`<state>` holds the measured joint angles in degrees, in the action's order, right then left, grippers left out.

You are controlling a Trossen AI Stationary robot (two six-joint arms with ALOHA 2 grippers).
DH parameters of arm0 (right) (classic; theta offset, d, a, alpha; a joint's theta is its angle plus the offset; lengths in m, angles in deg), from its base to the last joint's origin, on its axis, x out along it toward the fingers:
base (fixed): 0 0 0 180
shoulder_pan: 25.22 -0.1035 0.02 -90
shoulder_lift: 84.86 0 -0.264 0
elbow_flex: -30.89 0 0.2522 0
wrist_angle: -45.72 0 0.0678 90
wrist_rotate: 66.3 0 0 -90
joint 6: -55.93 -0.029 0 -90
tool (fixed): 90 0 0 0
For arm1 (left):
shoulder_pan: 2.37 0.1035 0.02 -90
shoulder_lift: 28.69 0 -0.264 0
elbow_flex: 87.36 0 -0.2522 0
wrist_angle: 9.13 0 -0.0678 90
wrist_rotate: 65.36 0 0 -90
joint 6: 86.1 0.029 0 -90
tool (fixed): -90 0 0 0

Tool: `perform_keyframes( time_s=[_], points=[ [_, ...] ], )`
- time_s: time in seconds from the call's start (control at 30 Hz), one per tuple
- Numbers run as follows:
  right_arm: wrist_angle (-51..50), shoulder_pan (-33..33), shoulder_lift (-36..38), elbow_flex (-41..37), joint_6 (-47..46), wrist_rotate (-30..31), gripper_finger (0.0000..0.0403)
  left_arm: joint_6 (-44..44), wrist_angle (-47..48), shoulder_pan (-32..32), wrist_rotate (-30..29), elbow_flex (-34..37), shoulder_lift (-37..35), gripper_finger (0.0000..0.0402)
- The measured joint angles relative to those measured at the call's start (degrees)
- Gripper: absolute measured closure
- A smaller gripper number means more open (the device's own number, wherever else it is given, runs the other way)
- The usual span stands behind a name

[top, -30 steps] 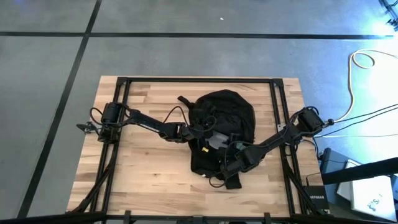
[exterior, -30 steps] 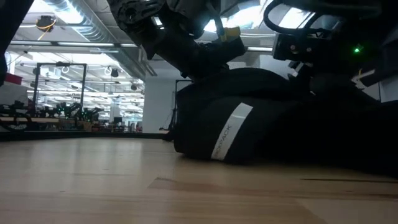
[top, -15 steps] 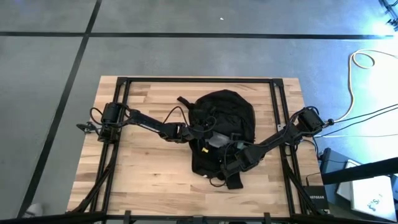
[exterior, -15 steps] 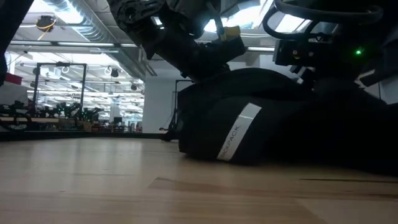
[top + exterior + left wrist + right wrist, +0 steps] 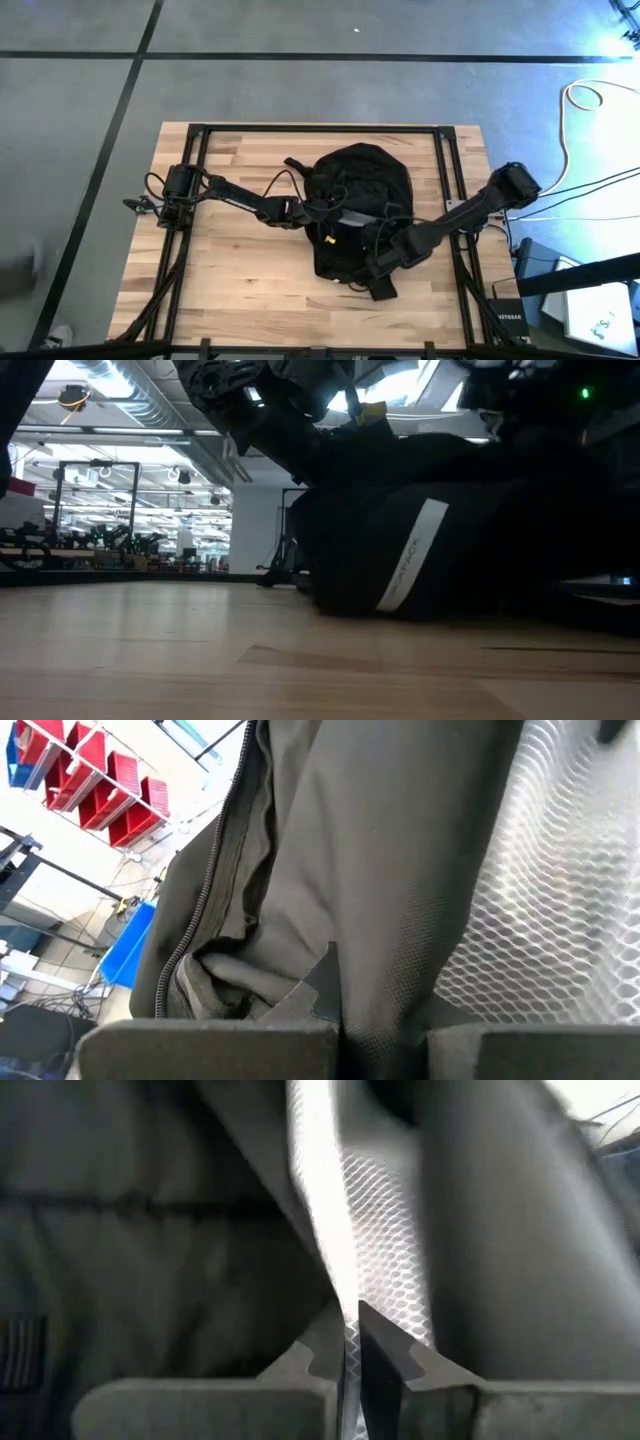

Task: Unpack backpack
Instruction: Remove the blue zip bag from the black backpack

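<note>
- The backpack (image 5: 358, 210) lies just right of the table's (image 5: 230, 280) centre, a black mound whose folds hide both grippers' tips in the high view.
- The left gripper (image 5: 322, 212) meets the backpack at its 9 o'clock edge. In its wrist view the fingers (image 5: 210, 1045) are pinched together on a fold of dark fabric beside a zip line.
- The right gripper (image 5: 385, 262) sits at the backpack's 5 o'clock corner. In its wrist view the fingers (image 5: 410, 1365) are closed on a strip of white mesh (image 5: 375, 1270) at the fabric's edge.
- In the low view the backpack's right part is cut off, and only a light-grey stripe (image 5: 410, 555) stands out on the dark mass.
- The zip opening's extent is hard to make out.
- Open wood lies toward 9 o'clock and 6 o'clock; the table's right rail (image 5: 452, 190) is near the backpack at 3 o'clock.
</note>
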<state>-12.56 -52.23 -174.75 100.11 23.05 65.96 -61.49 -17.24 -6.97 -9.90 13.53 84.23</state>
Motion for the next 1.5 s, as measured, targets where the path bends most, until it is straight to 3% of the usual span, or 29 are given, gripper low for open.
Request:
perform_keyframes(
  time_s=[0.4, 0.77, 1.0, 1.17, 1.5],
  points=[
    [-7.68, 0.0, 10.43, 0.0, 1.37, 7.84, 0.0403, -0.28, -0.03, 0.33, -0.16, 0.0, 0.0, 0.04],
    [-4.99, -4.08, 21.18, -0.02, 4.99, 11.23, 0.0403, -0.3, -0.44, 0.32, -0.17, -0.02, -0.04, 0.04],
    [7.71, -8.93, 28.91, -0.07, 12.52, 17.48, 0.0403, -0.3, -1.58, 0.26, 0.07, -0.11, -0.2, 0.04],
    [20.02, -9.35, 30.6, -0.07, 20.27, 19.45, 0.0403, -0.39, -2.84, 0.29, 0.56, -0.04, -0.16, 0.04],
    [43.19, -9.35, 27.94, 0.13, 34.17, 10.38, 0.0403, -0.8, -2.99, 0.3, 1.77, 0.09, 0.02, 0.04]
  ],
)
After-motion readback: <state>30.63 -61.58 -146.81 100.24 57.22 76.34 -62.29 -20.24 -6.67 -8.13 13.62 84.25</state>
